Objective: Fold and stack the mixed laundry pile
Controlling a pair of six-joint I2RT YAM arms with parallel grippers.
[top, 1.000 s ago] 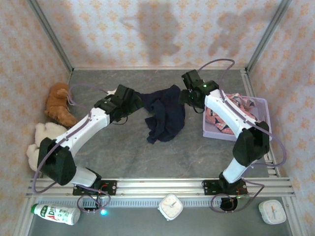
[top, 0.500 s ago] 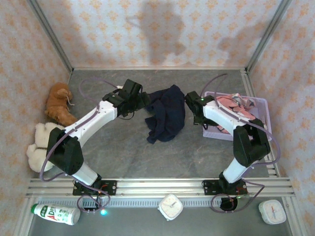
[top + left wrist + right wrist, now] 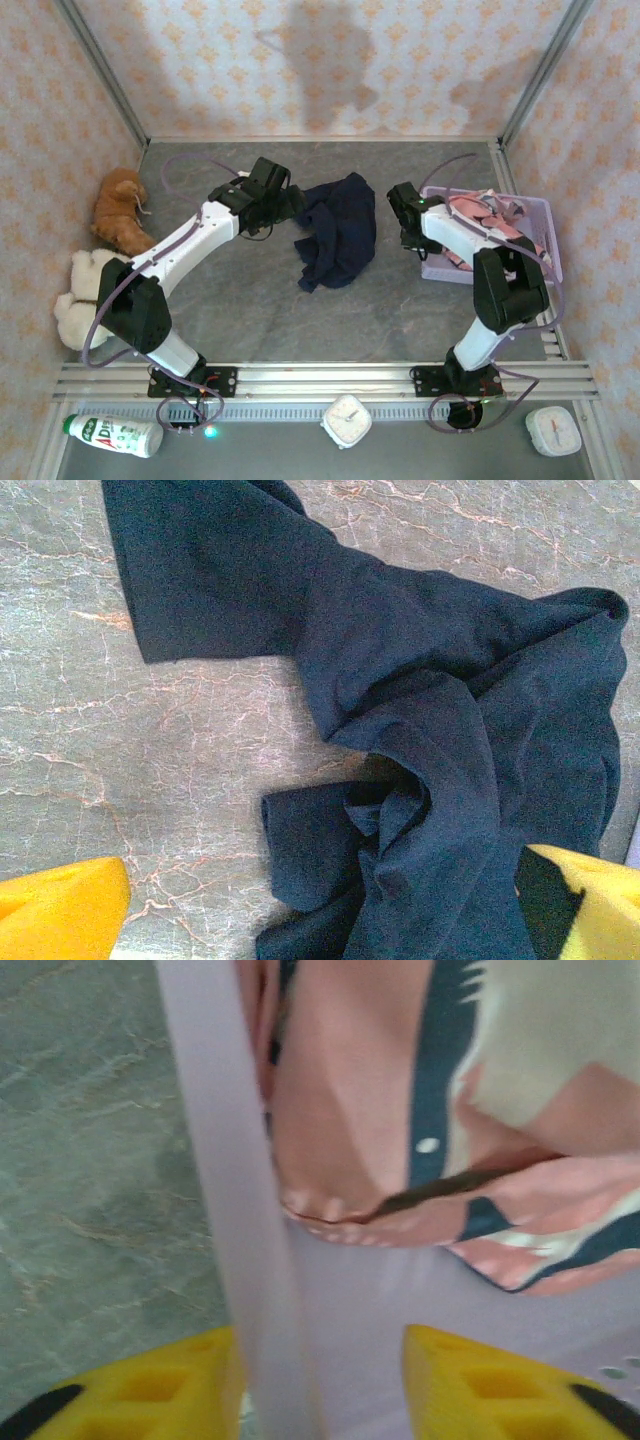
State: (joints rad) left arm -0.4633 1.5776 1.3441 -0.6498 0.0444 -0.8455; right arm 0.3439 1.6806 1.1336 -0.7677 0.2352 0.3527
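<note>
Crumpled on the table [image 3: 150,750], the navy garment [image 3: 420,680] looks limp and light; a hem corner should suit pinching. The left gripper [image 3: 325,880] hovers wide above it. The right gripper [image 3: 318,1350], half-narrowed, straddles the lavender basket [image 3: 220,1160] wall beside the shark-print garment [image 3: 340,1110].

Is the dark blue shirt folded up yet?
Not folded. The navy garment lies crumpled in a bunched, wrinkly heap with one sleeve sticking out flat.

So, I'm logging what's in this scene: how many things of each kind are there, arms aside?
Garments: 2 (navy garment, pink shark-print garment)
Plush toys: 2 (brown plush, cream plush)
Lavender basket: 1
Clocks: 2 (left clock, right clock)
Bottle: 1
Total: 8
</note>
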